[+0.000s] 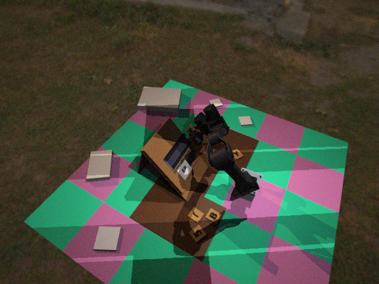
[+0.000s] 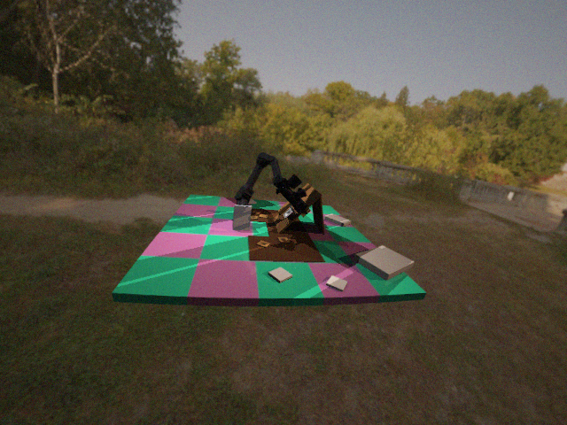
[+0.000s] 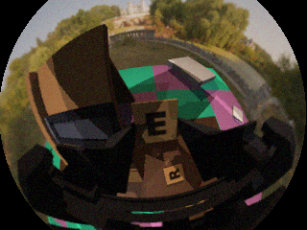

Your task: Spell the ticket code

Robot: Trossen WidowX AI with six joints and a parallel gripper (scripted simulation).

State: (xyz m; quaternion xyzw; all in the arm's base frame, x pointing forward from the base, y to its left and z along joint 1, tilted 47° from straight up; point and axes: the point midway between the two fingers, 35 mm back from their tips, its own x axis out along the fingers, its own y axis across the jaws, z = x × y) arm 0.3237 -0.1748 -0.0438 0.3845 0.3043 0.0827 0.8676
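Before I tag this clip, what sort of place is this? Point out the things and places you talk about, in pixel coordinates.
Outdoors, likely a park or garden: grass (image 1: 76, 61) (image 2: 159, 357) surrounds the checkered counter (image 1: 318, 174) (image 2: 224, 279), with trees (image 2: 389, 123) and a low stone balustrade (image 2: 494, 197) beyond.

Landmark: tilted brown wooden board (image 2: 315, 194), propped upright at a slant. Black jointed robot arm (image 2: 252, 179) arches toward it; black gripper (image 2: 299, 194) close against its upper face, fingertips indistinct. Small tan square tiles (image 2: 263, 243) lie nearer the camera than the board. Large beige rectangular block (image 2: 385, 261) to its right, nearer the camera; two small beige square slabs (image 2: 280, 274) well in front.
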